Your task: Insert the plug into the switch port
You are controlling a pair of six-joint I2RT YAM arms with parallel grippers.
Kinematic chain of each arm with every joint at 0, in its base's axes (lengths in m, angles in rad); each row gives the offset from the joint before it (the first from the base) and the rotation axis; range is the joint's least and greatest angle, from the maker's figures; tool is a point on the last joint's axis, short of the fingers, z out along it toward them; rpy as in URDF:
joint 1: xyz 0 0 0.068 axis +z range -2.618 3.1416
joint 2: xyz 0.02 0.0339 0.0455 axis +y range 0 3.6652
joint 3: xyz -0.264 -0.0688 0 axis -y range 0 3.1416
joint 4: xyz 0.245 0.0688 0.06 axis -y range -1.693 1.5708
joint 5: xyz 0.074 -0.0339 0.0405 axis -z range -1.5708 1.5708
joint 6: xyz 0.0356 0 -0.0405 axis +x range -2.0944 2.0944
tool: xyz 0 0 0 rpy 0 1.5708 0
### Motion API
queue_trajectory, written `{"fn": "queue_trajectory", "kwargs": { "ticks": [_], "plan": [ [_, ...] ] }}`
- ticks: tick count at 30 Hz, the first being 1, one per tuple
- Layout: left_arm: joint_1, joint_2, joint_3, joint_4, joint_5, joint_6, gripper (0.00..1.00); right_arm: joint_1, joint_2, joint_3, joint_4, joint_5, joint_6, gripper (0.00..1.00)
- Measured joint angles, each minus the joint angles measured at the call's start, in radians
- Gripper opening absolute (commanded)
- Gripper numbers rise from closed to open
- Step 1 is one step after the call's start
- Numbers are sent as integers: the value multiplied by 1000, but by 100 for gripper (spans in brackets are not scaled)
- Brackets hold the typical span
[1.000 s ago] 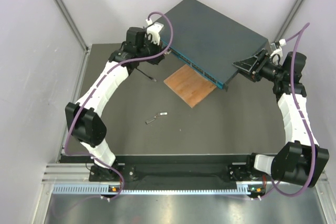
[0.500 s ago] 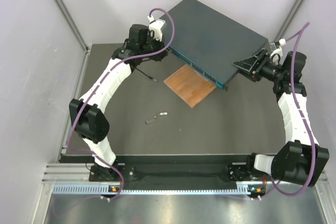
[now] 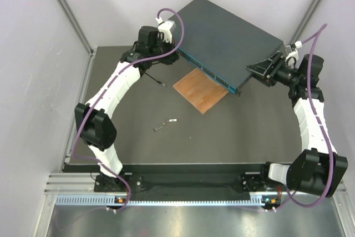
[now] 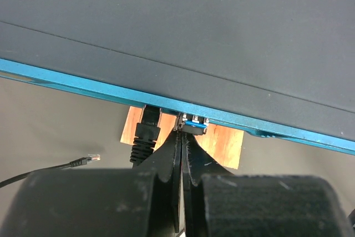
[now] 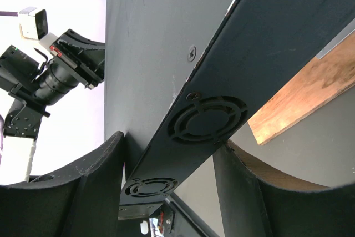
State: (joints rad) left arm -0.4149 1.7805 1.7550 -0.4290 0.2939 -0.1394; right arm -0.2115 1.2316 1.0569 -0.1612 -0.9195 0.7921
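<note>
The dark blue-grey network switch [image 3: 227, 37] rests at the back, its teal front face [image 3: 205, 69] lined with ports. My left gripper [image 3: 171, 52] is shut, its tips against that face [image 4: 83, 84] in the left wrist view [image 4: 184, 130], beside a small silver-blue piece [image 4: 194, 127] in a port. I see nothing between the fingers. A black booted cable end [image 4: 145, 134] sits in a port just to the left. The pale plug [image 4: 92, 158] on the thin black cable [image 4: 44, 170] lies loose on the table [image 3: 162, 84]. My right gripper [image 3: 256, 69] clamps the switch's right side wall [image 5: 172, 140].
A brown wooden board [image 3: 201, 90] lies under the switch's front edge. Small loose grey pieces [image 3: 165, 125] lie mid-table. Grey walls close in on both sides and behind.
My left arm has moved slightly right and further in, bringing the gripper up to the switch's front face. The right arm and switch have not moved.
</note>
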Motion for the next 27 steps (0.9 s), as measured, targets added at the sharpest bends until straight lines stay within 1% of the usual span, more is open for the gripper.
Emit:
{"fn": "queue_trajectory", "kwargs": {
  "ticks": [11,19,20,21,23,24,25,26,27],
  "plan": [
    [0,51,44,-21,10,-48,0,0,9,13,-12,-3,-4,0],
    [0,57,48,-25,16,-67,0,0,9,13,-18,-3,-5,0],
    [1,57,48,-26,18,-63,2,0,9,16,-22,-3,-6,0],
    [2,57,48,-27,23,-58,9,0,12,20,-27,-5,-9,0],
    [13,52,43,-23,51,-47,13,0,14,25,-33,-8,-13,0],
    [21,45,26,-9,72,-44,17,0,14,25,-35,-10,-16,1],
    [31,29,-3,15,98,-44,20,0,14,25,-39,-11,-21,2],
    [43,10,-32,37,132,-44,24,0,14,26,-43,-12,-25,7],
    [57,-15,-69,61,172,-44,27,0,14,26,-44,-12,-27,10]
  ]
}}
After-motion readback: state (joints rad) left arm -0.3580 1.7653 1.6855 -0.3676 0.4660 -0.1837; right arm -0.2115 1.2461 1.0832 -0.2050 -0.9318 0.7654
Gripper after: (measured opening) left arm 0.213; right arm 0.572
